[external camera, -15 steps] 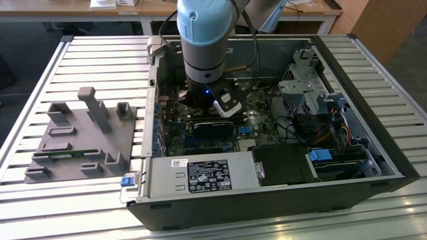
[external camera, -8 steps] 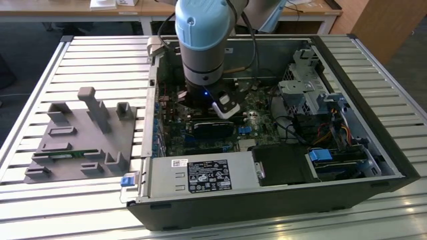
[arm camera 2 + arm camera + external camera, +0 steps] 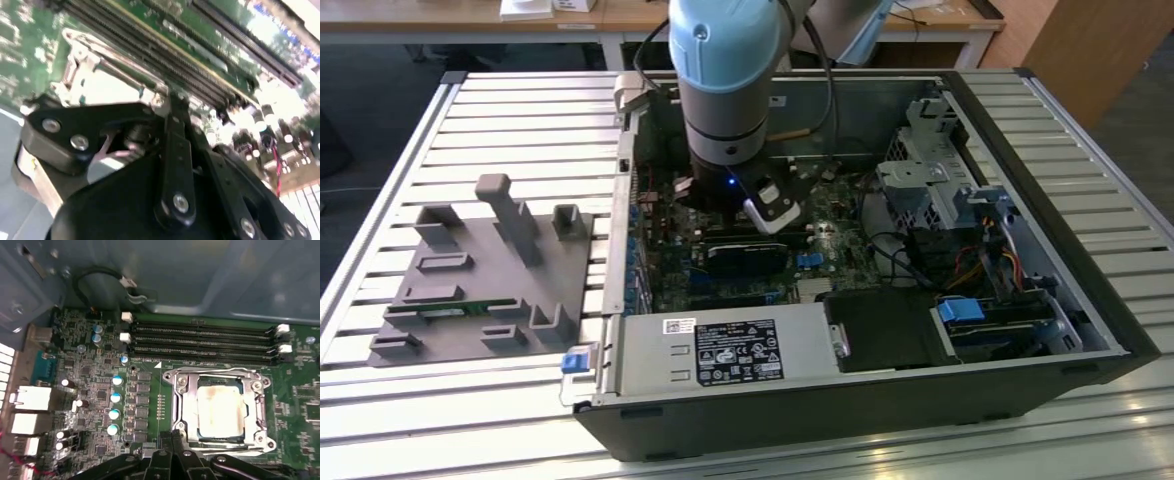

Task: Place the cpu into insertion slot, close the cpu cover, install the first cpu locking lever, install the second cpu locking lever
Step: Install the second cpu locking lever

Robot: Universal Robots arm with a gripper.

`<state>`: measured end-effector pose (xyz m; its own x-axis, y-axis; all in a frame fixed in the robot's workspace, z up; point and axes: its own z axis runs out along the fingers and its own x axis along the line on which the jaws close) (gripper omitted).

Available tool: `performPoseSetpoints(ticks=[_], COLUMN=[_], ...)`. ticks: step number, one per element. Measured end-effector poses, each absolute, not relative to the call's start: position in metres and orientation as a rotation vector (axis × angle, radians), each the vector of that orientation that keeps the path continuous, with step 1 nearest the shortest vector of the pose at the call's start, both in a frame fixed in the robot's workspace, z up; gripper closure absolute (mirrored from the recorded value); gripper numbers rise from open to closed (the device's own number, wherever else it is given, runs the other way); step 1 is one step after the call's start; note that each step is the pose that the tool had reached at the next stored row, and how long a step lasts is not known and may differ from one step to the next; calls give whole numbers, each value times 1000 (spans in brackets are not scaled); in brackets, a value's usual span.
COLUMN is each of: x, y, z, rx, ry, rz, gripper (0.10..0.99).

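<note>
The cpu (image 3: 220, 407), a pale silver square, lies in the insertion slot on the green motherboard, so the slot's centre is covered. The cpu cover (image 3: 182, 405), a silver frame with a square window, lies flat around the chip and also shows in the second wrist view (image 3: 82, 62). My gripper (image 3: 169, 441) hangs just off the cover's edge with its black fingers pressed together and nothing visible between them. In the second wrist view its fingertips (image 3: 172, 102) touch or nearly touch the cover's corner. In the exterior view the gripper (image 3: 767, 215) is low inside the open computer case.
Long black memory slots (image 3: 200, 340) run beside the socket. Capacitors (image 3: 115, 400) and rear ports (image 3: 30, 400) sit on the other side. The case (image 3: 1067, 300) holds a power supply (image 3: 720, 350) and a drive cage (image 3: 934, 170). A grey fixture (image 3: 480, 270) stands outside on the slatted table.
</note>
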<state>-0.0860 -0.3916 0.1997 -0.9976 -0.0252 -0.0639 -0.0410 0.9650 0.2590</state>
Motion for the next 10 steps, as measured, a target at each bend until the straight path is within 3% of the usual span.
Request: performPoseSetpoints(ticks=[10], x=[-86], y=[-392], z=[224], rx=[-51], ry=[3054], rz=[406], gripper=[980])
